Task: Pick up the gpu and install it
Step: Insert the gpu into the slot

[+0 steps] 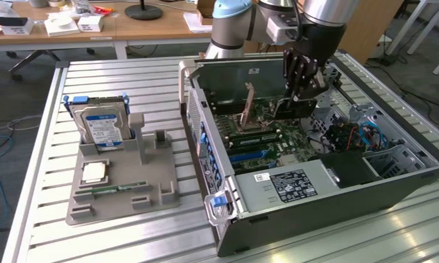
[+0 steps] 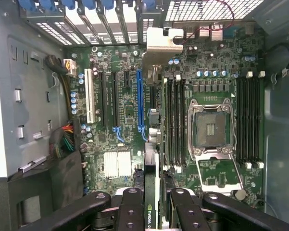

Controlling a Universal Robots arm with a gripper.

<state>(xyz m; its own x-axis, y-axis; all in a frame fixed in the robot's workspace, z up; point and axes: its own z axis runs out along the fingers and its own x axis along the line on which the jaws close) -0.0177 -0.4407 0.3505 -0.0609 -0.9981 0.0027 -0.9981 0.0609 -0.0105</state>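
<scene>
Exterior view: a robot arm's gripper [image 1: 301, 94] hangs inside an open computer case [image 1: 292, 222] on a slatted metal table [image 1: 117, 76], its fingers clamped on the gpu [image 1: 289, 109], a dark card held just above the motherboard [image 1: 267, 137] near the case's rear wall. On the exterior view's left a grey holder [image 1: 124, 186] carries a hard drive [image 1: 102, 127] with a blue-and-white label, its print too small to read; a black-and-white sticker [image 1: 292, 185] on a housing inside the case is equally unreadable. Wrist view: the gpu [image 2: 156, 159] runs edge-on away from the gripper [image 2: 151, 211], its silver bracket [image 2: 161, 41] at the far end by the rear slot openings, the card lying between the blue expansion slot [image 2: 140, 96] and the memory slots [image 2: 175, 120]. A green Nvidia mark [image 2: 149, 214] shows on the card's edge between the black fingers [image 2: 130, 209]. The card looks light and stiff but fragile (bare circuitry, an exposed connector edge), so a firm pinch across its flat faces, clear of the contacts, seems the safest hold.
</scene>
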